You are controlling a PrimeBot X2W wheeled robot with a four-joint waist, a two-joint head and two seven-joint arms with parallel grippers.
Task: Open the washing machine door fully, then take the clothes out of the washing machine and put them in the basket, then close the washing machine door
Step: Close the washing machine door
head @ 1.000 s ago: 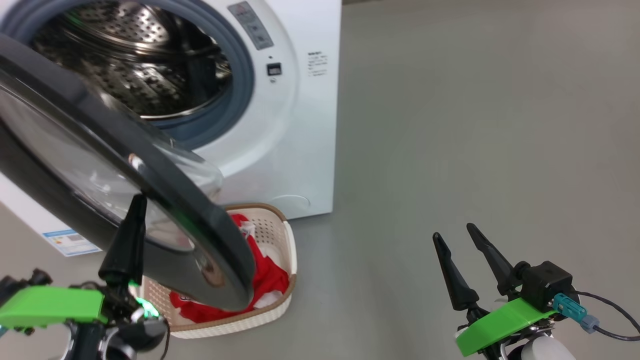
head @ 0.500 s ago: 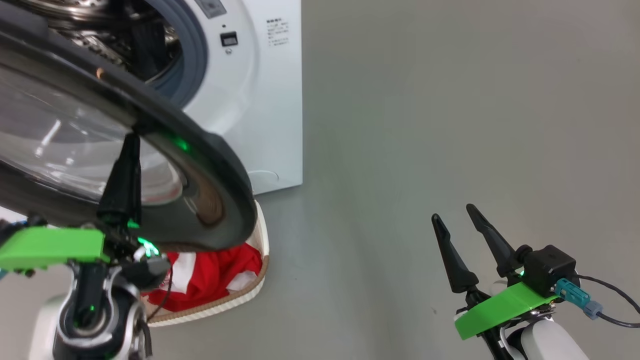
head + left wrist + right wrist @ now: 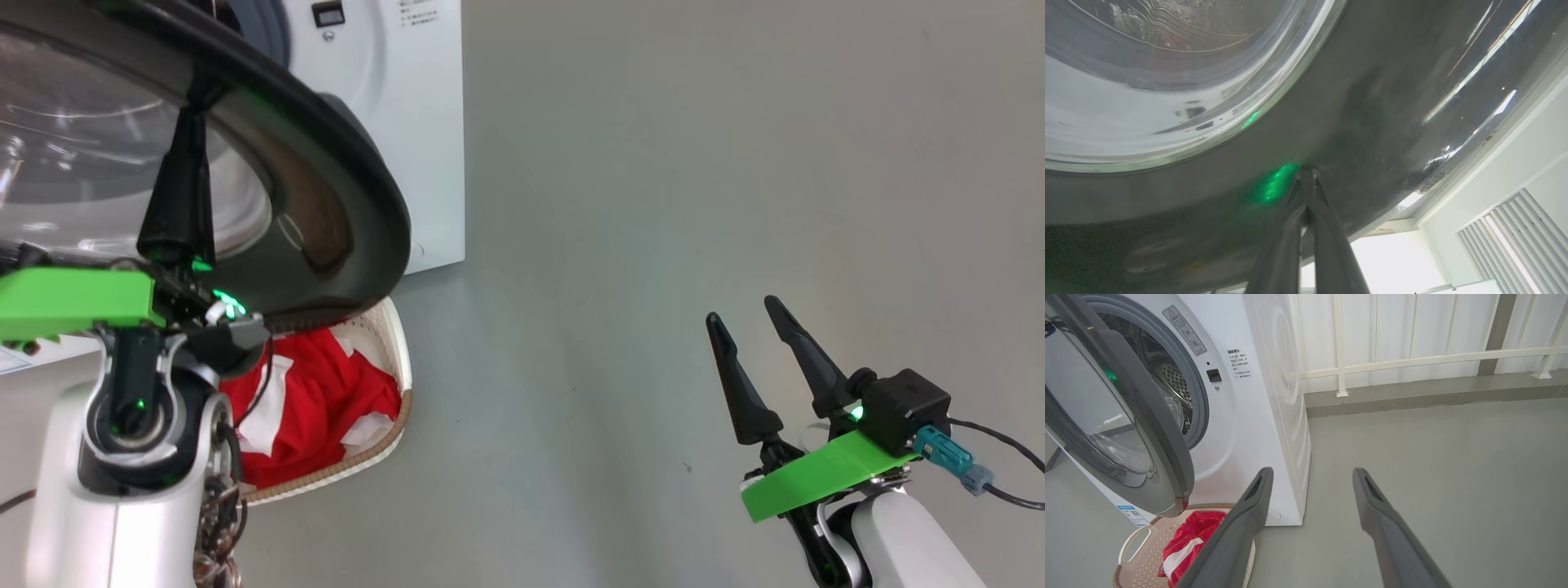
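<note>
The washing machine door is swinging toward shut. A second ago the steel drum was gaping above it; now the black rim is covering most of the opening. The head camera is also turning, so part of that shift is the view's own.

The left gripper, jaws closed on nothing, is pressing its tips against the rim's outer face at ten o'clock. The right gripper is hanging at four o'clock over the floor, jaws spread wide and empty.

The clothes are lying in the basket at eight o'clock, under the door's lower edge. Unloading looks finished and closing is under way, the door not yet latched.
</note>
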